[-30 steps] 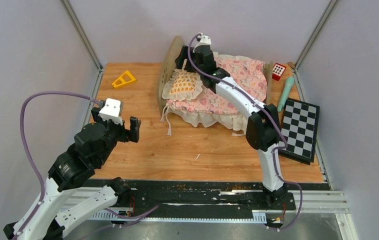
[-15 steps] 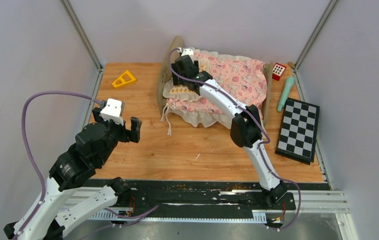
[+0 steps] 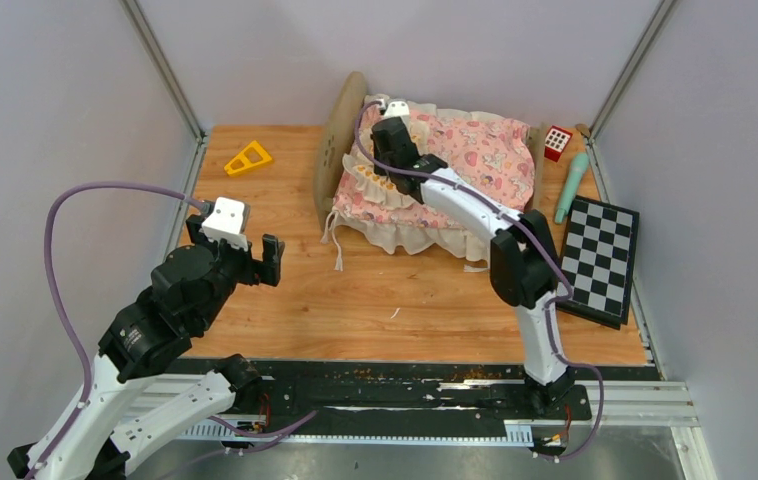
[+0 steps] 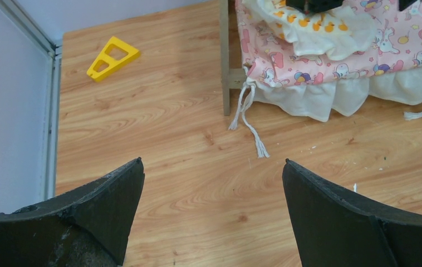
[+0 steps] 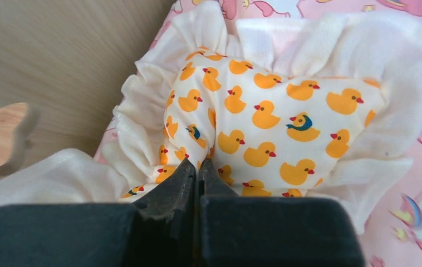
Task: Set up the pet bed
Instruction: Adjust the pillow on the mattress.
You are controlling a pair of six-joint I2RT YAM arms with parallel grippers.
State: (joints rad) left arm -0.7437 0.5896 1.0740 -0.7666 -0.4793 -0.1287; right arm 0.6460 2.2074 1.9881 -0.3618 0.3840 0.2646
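Yellow triangle frame (image 3: 248,158) sitting alone in the far-left corner of the wooden table (image 3: 355,300). Over on the right, a black-and-white checkerboard (image 3: 600,258) lies by the wall, a teal stick (image 3: 571,186) just beyond it, a red block with white dots (image 3: 557,143) behind that. And the duck-print frilled pillow (image 5: 264,128), bunched up, on the head end of the pet bed (image 3: 485,150)

The wooden table (image 3: 405,300) in front of me carries the pet bed (image 3: 485,160) at its far middle, a yellow triangle piece (image 3: 247,158) far left, and, along my right, a checkerboard (image 3: 600,260), a teal stick (image 3: 571,185) and a red dotted block (image 3: 557,142).
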